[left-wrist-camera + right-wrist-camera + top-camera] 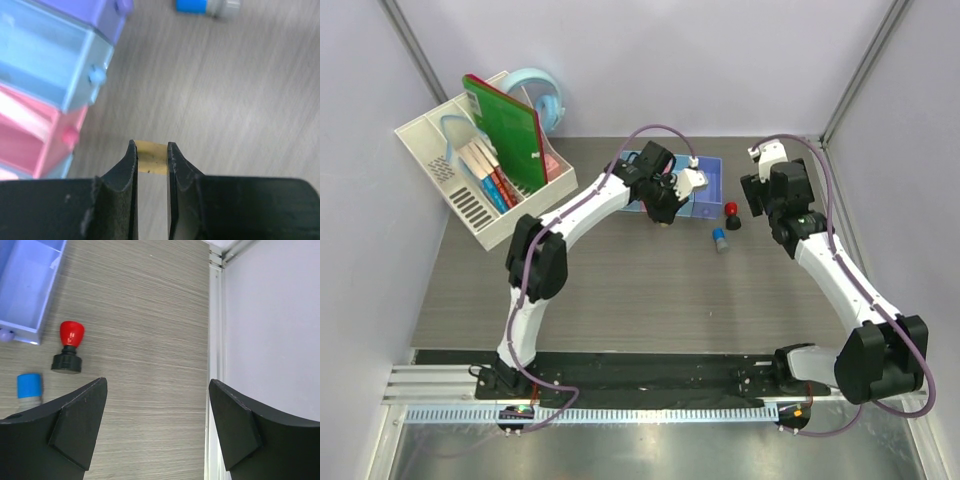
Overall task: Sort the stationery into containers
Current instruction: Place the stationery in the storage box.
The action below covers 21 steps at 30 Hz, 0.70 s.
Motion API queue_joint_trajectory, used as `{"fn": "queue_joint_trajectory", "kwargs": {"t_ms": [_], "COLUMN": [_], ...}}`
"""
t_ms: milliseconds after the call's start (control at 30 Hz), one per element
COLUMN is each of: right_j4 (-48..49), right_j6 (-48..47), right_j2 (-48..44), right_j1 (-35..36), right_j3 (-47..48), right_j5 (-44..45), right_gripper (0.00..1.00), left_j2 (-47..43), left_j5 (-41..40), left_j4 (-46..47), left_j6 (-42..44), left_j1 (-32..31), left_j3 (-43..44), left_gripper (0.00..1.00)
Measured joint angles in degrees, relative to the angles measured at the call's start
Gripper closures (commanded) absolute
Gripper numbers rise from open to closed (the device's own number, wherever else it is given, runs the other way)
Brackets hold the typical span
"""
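Note:
My left gripper [151, 150] is shut on a tiny orange block [151, 158], beside the front of the joined bins. The violet [102, 17], light blue [50, 65] and pink [35, 140] bins lie behind it. In the top view this gripper [665, 216] hides most of the bins [708, 190]. A red-and-black cylinder [732, 217] [69, 347] and a blue-grey cylinder [721, 240] [28, 389] [207, 6] lie on the table right of the bins. My right gripper [157, 382] [756, 196] is open and empty, right of the cylinders. The pens and the pink eraser are out of view.
A large white slotted organizer [455, 190] with a green book [505, 125] stands at the back left, a pair of light-blue headphones behind it. The enclosure wall and its rail [215, 340] run close along the right of my right gripper.

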Motion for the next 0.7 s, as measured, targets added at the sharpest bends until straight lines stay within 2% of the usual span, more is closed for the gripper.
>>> {"fn": "queue_joint_trajectory", "kwargs": {"t_ms": [333, 700], "right_j4": [0.00, 0.44], "right_j6": [0.50, 1.22], "right_j2": [-1.25, -1.53], "right_j1": [-2.12, -4.00], "right_j3": [-1.84, -4.22], "right_j5": [0.83, 1.20], "right_gripper": [0.12, 0.12], "left_j2": [11.80, 12.94], "left_j5": [1.05, 0.28], "left_j4": [8.66, 20.13], "left_j6": [-3.17, -7.80], "left_j1": [-0.94, -0.94], "left_j3": [12.52, 13.05], "left_gripper": [1.00, 1.00]}}
